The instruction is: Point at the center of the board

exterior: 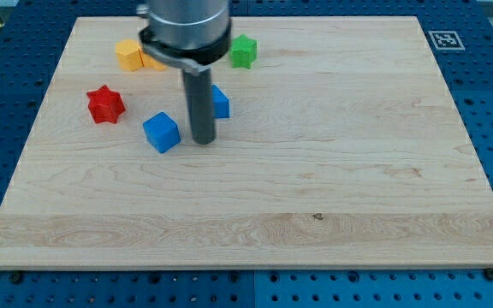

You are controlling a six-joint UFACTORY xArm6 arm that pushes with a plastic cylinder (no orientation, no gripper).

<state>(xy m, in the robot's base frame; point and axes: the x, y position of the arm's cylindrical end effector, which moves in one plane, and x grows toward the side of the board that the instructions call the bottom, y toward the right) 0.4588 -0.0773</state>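
My tip (204, 141) rests on the desk (332, 188) just right of the blue cube (161, 132), touching nothing; there is no gripper to spread or press. The board's center lies right of that cube and slightly lower, so slide there, away from the blocks. No containers are present.

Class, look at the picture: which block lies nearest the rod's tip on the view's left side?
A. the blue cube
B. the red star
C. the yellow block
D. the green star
A: the blue cube sits just left of my tip, while the red star lies farther left.
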